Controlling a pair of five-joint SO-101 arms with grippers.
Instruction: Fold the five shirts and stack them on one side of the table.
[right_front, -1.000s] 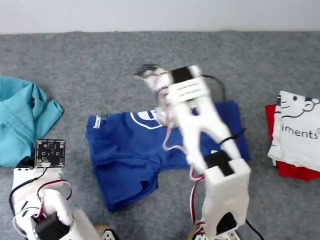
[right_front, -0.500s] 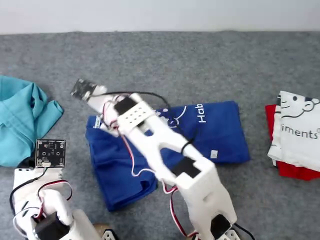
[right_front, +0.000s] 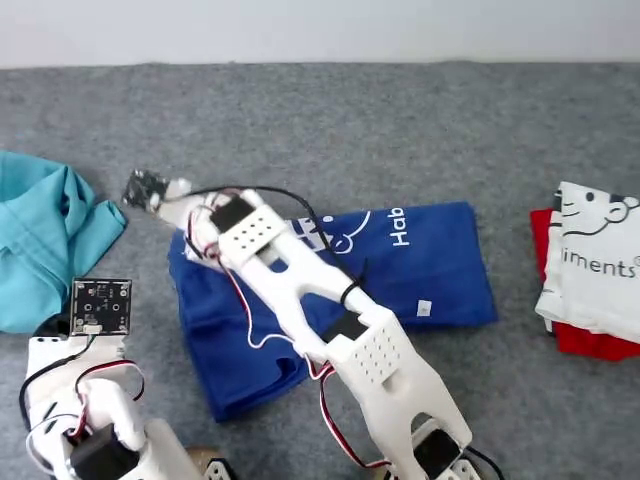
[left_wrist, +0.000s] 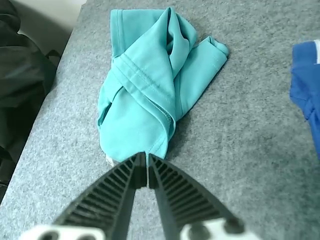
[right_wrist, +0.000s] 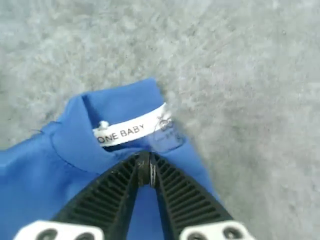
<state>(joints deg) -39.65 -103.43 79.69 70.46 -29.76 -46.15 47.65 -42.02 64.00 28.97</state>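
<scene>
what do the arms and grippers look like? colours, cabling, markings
White plastic links, black servo blocks. The right arm has hole grids and loose red, white and black cables; the left arm carries a square black circuit board. The left gripper and right gripper have black ribbed fingers on white bases.

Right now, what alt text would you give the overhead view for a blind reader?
A white robot arm stretches diagonally over a blue shirt on a grey table, toward its collar. A crumpled teal shirt lies at the left edge; a white shirt sits on a red one at the right.
</scene>
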